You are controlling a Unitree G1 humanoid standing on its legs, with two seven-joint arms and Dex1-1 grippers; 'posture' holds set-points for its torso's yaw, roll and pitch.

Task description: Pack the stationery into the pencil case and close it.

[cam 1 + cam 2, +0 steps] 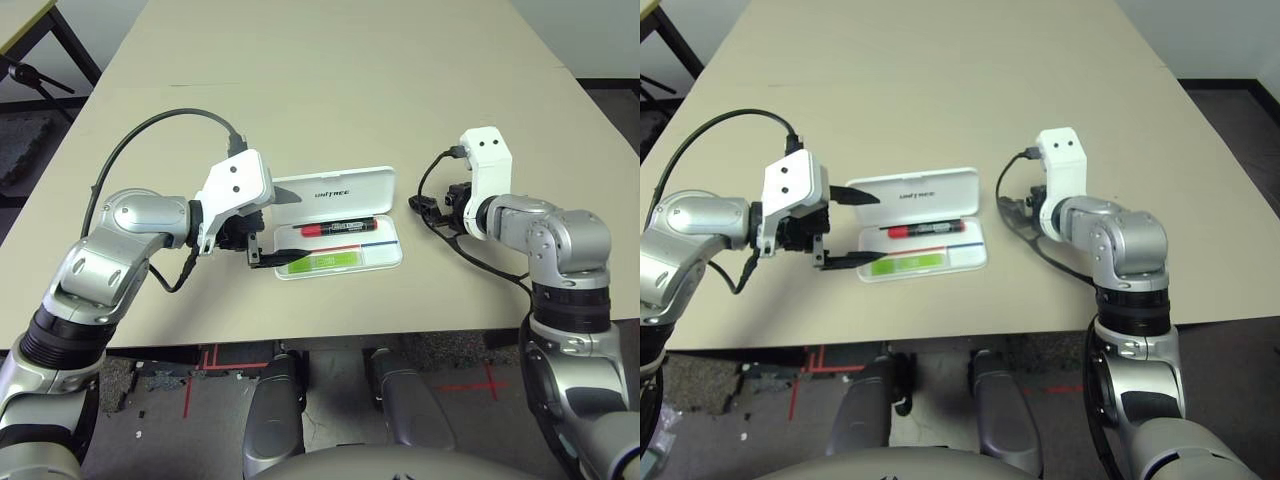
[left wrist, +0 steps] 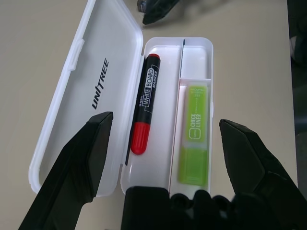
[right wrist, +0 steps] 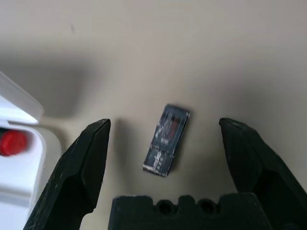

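Pencil case (image 1: 335,190) lies open at centre of frame on bench (image 1: 330,80), lid flat toward upper side. Red marker (image 1: 338,228) and green bar (image 1: 320,262) already inside. Dark printed block (image 3: 167,139) on bench, right of case, apart from it.

I see right end effector (image 3: 163,143) released, fingers wide on both sides of block, arm angled downward. Left end effector (image 2: 163,143) released too, hovering at left end of case.

My judgement: lower right end effector straight, centre block, close slowly; piece is thin, can slip.
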